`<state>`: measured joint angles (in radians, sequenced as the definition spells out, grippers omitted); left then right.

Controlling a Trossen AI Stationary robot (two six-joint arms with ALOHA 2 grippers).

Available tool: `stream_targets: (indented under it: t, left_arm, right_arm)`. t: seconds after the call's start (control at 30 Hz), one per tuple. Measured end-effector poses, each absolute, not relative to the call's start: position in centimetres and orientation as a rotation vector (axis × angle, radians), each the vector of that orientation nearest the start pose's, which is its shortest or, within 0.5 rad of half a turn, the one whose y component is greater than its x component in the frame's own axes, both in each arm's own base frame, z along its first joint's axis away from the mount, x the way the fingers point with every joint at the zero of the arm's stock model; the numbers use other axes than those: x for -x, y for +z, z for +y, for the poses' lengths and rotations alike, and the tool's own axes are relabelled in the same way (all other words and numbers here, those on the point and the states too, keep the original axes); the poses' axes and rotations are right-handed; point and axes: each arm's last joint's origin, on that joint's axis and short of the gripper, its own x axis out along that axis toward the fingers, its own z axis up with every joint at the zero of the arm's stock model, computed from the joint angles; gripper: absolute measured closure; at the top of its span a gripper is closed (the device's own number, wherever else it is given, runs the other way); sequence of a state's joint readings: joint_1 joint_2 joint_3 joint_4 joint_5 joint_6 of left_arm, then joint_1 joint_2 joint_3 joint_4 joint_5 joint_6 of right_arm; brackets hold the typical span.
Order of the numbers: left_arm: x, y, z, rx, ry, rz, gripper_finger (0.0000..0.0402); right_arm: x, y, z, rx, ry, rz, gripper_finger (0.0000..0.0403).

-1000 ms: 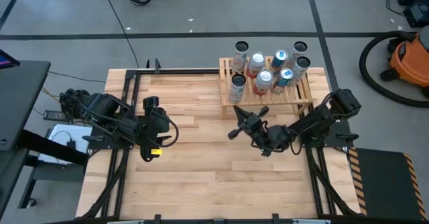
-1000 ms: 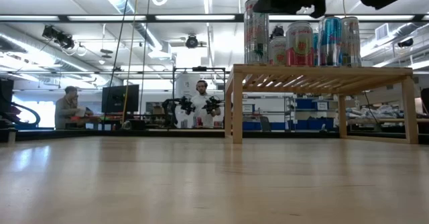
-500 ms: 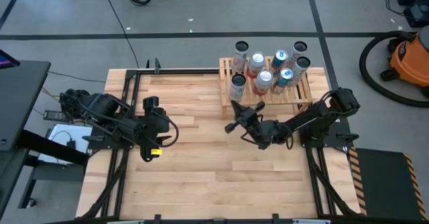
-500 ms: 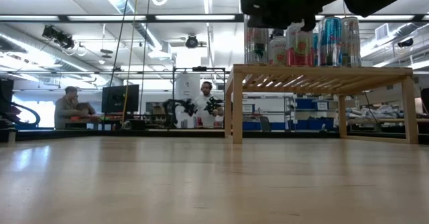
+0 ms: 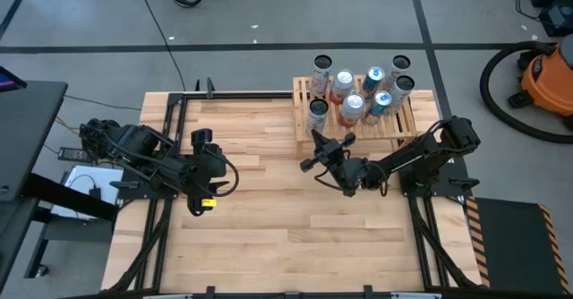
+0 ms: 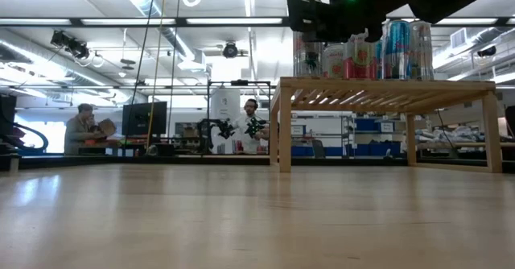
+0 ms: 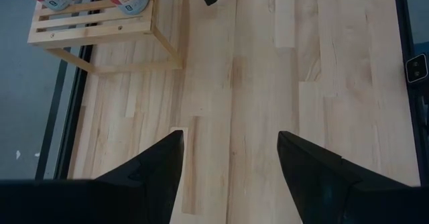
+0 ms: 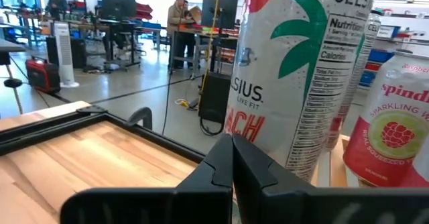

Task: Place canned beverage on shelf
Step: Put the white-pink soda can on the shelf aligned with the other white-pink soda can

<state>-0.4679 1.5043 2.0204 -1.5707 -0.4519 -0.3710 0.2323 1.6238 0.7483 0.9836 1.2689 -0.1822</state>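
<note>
The shelf [image 5: 407,127], a low light-wood slatted rack, stands at the table's far right and bears several upright cans. A tall white can [image 5: 316,115] with a green palm print [image 8: 301,70] stands at its near-left corner. My right gripper [image 5: 316,142] [image 8: 232,147] is shut and points level toward the far edge, with its tips just before that can's lower wall. My left gripper [image 5: 215,172] [image 7: 228,140] hangs open above the table's left half, slanting down, with nothing between its fingers. My right gripper's shut fingertips [image 8: 236,158] come level from the near side at the white can's lower wall [image 8: 261,133]. I cannot tell whether they touch it. The can stands upright on the shelf.
A pink-and-white can [image 8: 392,127] and other cans [image 5: 363,93] crowd the shelf behind and to the right of the white one. Bare wooden tabletop [image 5: 269,227] spreads across the near half. People [image 6: 84,128] stand in the room beyond the table.
My right gripper has moved toward the far edge and a little to the left, closing on the shelf's near-left corner and the white can there.
</note>
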Motion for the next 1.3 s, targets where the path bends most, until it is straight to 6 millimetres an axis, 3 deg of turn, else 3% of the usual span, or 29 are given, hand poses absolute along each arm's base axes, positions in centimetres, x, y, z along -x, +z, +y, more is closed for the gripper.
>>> stream_targets:
  t: [0.37,0.8,1.3]
  left_arm:
    - [-21.3,45.8,-9.3,-0.125,0.159,0.923,0.0159]
    - [-21.3,45.8,-9.3,-0.125,0.159,0.923,0.0159]
    - [-21.3,45.8,-9.3,-0.125,0.159,0.923,0.0159]
  right_arm:
    - [-31.2,22.6,2.6,0.087,-1.137,0.020,0.0397]
    - [-31.0,22.6,2.3,0.125,-1.212,0.057,0.0396]
    - [-31.1,22.7,0.5,0.114,-1.287,0.056,0.0396]
